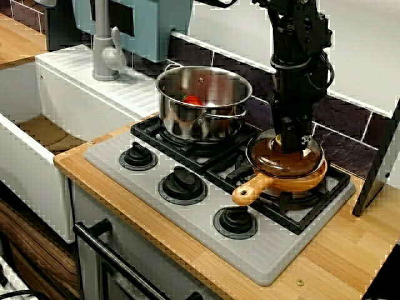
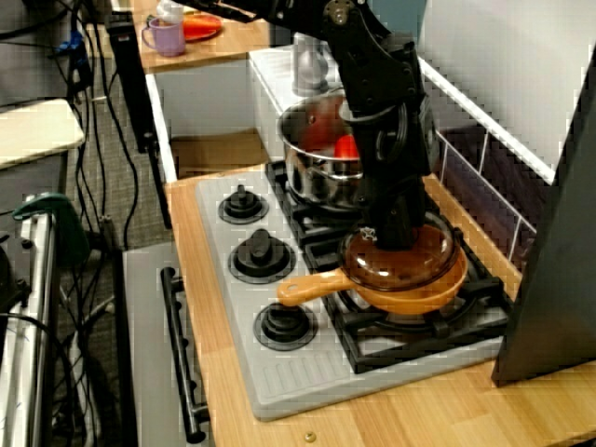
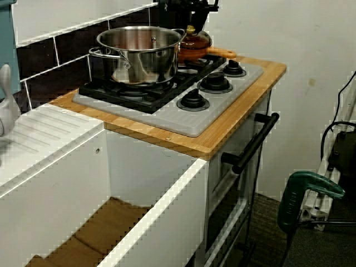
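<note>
At centre right the gripper (image 1: pixel 291 144), closure indeterminable, is resting on the glass lid (image 1: pixel 275 162) above the grey hob (image 1: pixel 190 220) and wooden counter (image 1: pixel 331 262).

Toy kitchen corner: a pale wooden counter (image 1: pixel 350 250) carries a grey hob plate (image 1: pixel 187 219), backed by dark tiles (image 1: pixel 344 119) under a plain white wall (image 3: pixel 300 55); a white sink unit (image 1: pixel 81 106) with a grey faucet (image 1: pixel 103 44) adjoins, and dark carpet (image 3: pixel 311 250) covers the floor
</note>
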Tool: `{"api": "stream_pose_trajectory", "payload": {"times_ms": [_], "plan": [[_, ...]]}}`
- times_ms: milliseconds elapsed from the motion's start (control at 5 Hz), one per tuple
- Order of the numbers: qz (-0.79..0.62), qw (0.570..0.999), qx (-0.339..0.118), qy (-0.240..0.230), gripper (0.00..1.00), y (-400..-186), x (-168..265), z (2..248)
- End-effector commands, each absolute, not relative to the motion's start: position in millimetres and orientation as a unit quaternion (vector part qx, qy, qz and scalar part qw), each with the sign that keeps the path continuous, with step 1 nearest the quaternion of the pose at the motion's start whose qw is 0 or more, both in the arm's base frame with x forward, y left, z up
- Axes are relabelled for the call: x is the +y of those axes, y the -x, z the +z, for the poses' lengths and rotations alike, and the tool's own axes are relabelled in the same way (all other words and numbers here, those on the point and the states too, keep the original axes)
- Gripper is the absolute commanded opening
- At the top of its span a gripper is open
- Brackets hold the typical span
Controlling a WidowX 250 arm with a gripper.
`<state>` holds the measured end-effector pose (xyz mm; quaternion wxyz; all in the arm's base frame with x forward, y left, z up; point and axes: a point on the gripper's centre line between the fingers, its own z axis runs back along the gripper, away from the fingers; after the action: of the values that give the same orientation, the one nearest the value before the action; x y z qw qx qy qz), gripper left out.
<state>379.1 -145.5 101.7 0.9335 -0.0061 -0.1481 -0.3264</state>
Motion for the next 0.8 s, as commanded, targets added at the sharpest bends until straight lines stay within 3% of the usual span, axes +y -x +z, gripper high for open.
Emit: {"api": "stream_pose_trajectory", "payload": {"times_ms": [0,600], "plan": [[-0.321,0.926,-0.198,0.01,0.0,-386.1,-148.1,141.1],[-0.319,0.926,-0.203,0.012,0.0,-387.4,-155.3,146.7]]}}
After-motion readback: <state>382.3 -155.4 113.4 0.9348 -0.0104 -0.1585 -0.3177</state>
